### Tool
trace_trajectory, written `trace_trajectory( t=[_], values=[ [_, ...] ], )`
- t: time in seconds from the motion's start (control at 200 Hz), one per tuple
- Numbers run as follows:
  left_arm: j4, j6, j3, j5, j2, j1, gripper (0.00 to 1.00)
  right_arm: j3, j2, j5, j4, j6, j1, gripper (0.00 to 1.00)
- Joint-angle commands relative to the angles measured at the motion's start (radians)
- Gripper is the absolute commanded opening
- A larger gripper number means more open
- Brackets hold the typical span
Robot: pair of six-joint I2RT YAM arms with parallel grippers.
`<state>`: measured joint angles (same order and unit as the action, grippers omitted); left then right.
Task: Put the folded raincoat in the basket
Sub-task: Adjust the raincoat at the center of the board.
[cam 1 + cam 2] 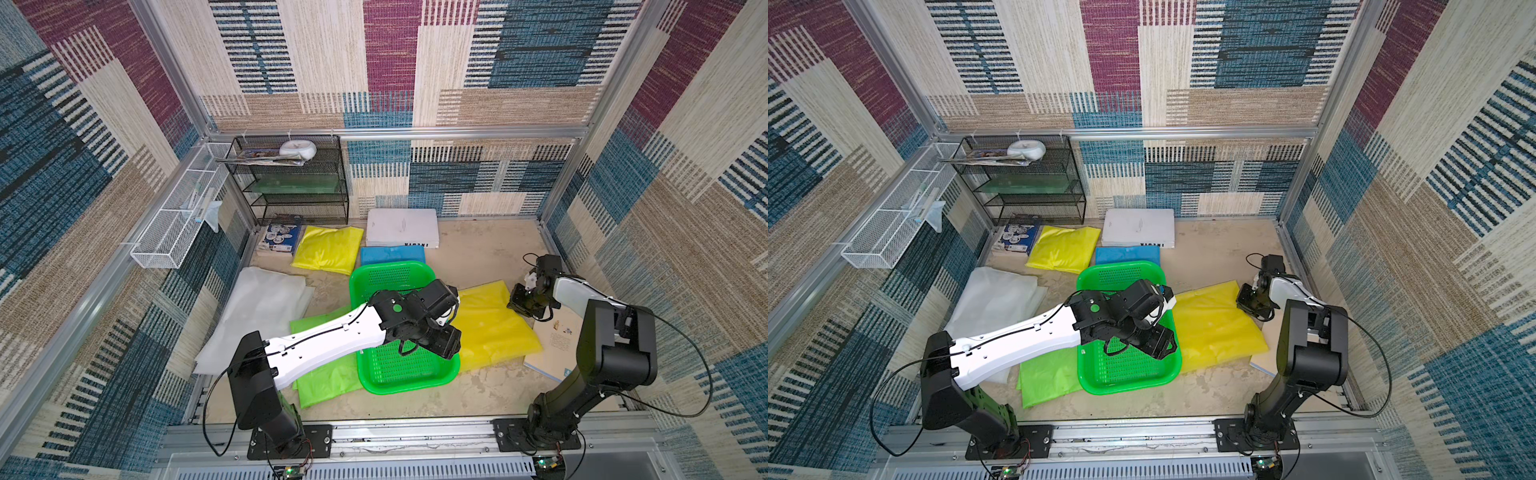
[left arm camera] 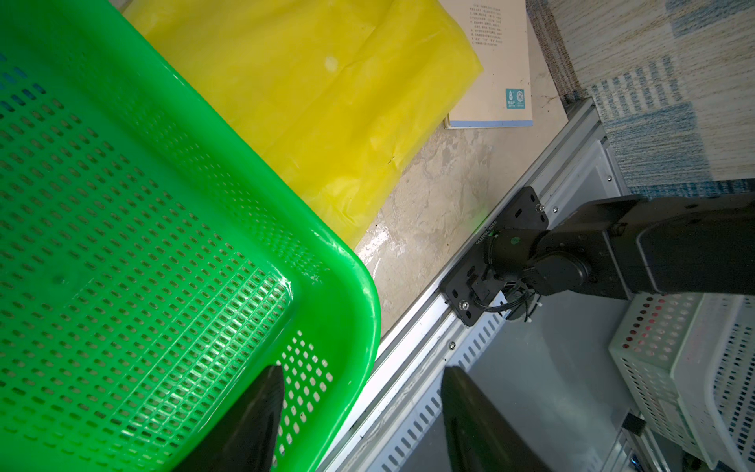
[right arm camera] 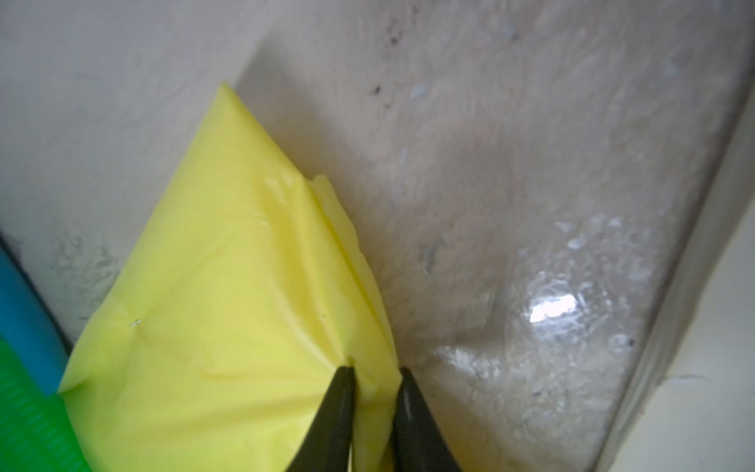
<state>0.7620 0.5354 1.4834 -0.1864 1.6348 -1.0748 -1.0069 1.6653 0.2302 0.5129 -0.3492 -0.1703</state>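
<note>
The green basket (image 1: 409, 387) (image 1: 1126, 389) sits mid-table. My left gripper (image 1: 451, 344) (image 1: 1163, 345) hangs over its near right corner. It is open (image 2: 363, 370), one finger over the basket (image 2: 367, 294) and one past its edge, with the wall below them untouched. A folded yellow raincoat (image 1: 490, 328) (image 1: 1217, 328) (image 2: 327, 102) lies flat just right of the basket. My right gripper (image 1: 521, 307) (image 1: 1248, 301) is at its far right edge, shut (image 3: 376, 370) on a pinch of the yellow raincoat (image 3: 224, 306).
Other folded raincoats lie around: yellow (image 1: 328, 249) and blue (image 1: 392, 254) behind the basket, light green (image 1: 328, 374) and clear white (image 1: 257, 311) to its left. A booklet (image 1: 552, 345) lies partly under the held raincoat. A white book (image 1: 403, 227) and black rack (image 1: 291, 183) stand at the back, and a white wire basket hangs on the left wall.
</note>
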Motion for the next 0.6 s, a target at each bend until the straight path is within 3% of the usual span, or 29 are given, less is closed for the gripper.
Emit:
trace_trajectory(
  t=[0.0, 0.225, 0.421, 0.591],
  values=[
    [-0.017, -0.005, 0.008, 0.001, -0.005, 0.004, 0.66, -0.039, -0.019, 0.009, 0.044, -0.004, 0.002, 0.12],
    [-0.008, -0.012, 0.025, 0.005, -0.021, 0.018, 0.68, -0.136, -0.102, -0.137, 0.127, -0.001, 0.001, 0.02],
    [-0.003, -0.011, 0.085, -0.032, 0.034, 0.017, 0.68, -0.193, -0.145, -0.361, 0.165, -0.014, -0.012, 0.02],
    [0.014, -0.004, 0.2, -0.067, 0.132, 0.015, 0.68, -0.19, -0.094, -0.398, 0.171, -0.025, -0.096, 0.04]
  ],
)
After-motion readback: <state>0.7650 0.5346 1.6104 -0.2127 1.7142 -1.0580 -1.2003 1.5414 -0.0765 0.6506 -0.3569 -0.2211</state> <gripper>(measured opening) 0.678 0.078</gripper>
